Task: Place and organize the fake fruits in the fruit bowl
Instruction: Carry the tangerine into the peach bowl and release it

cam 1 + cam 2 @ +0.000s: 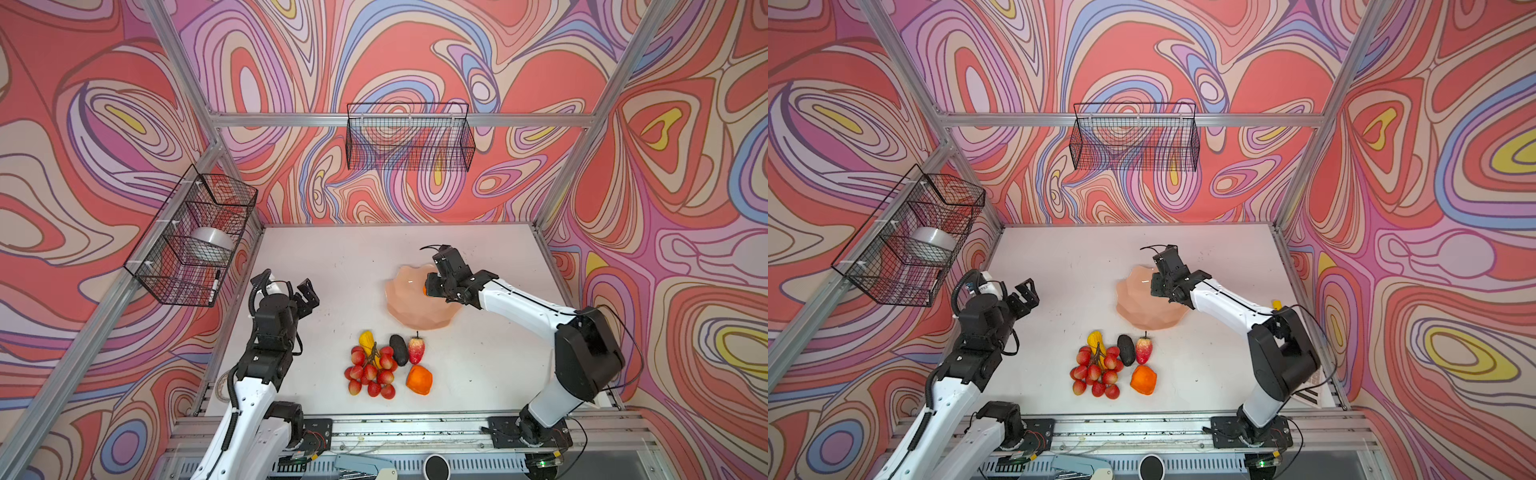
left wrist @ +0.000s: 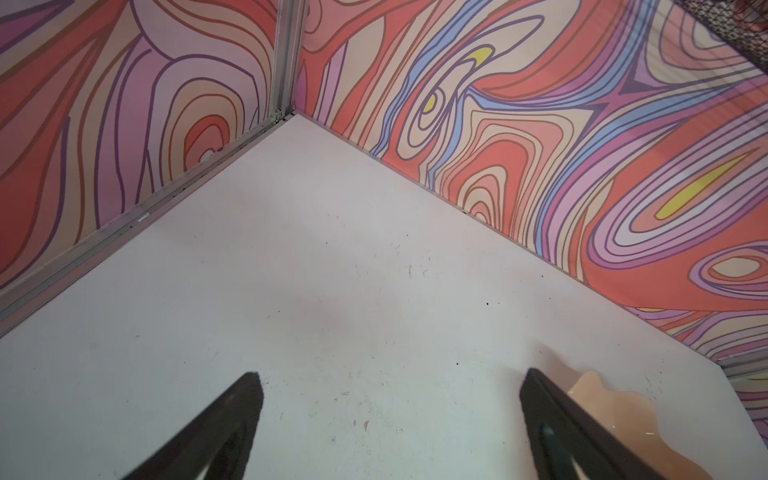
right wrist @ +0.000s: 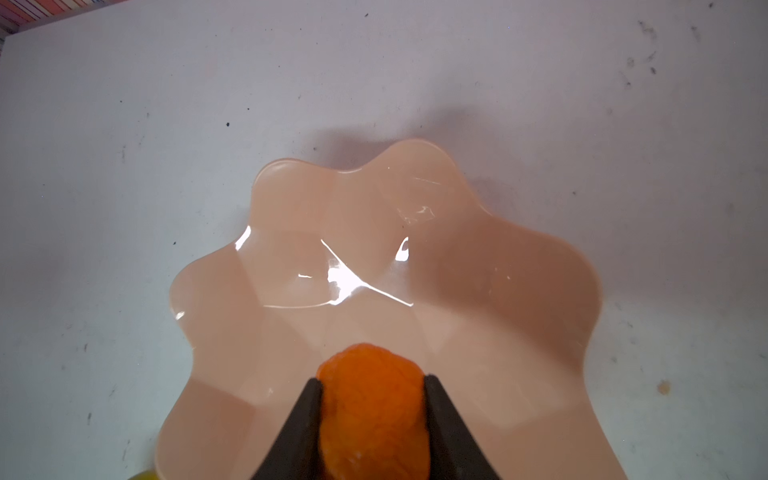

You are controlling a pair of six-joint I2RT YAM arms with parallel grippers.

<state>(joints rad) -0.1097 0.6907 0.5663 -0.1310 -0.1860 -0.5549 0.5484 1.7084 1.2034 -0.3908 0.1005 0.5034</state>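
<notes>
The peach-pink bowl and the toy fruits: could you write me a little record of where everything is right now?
bowl: glossy peach-pink scalloped bowl on white table, no fruit lying inside
right jaws: shut on small orange fruit, over the bowl
left jaws: open, holding nothing, over table
waiting on table: red berry bunch, yellow-orange oblong, blackish oval, red strawberry-like fruit, larger orange fruit

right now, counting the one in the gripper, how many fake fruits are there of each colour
orange: 2, faceted orange plastic fruit, rounded orange fruit in right gripper
red: 2, red berry bunch, red strawberry-like fruit
yellow: 1, yellow-orange oblong fruit
black: 1, blackish avocado-like oval
total: 6
</notes>
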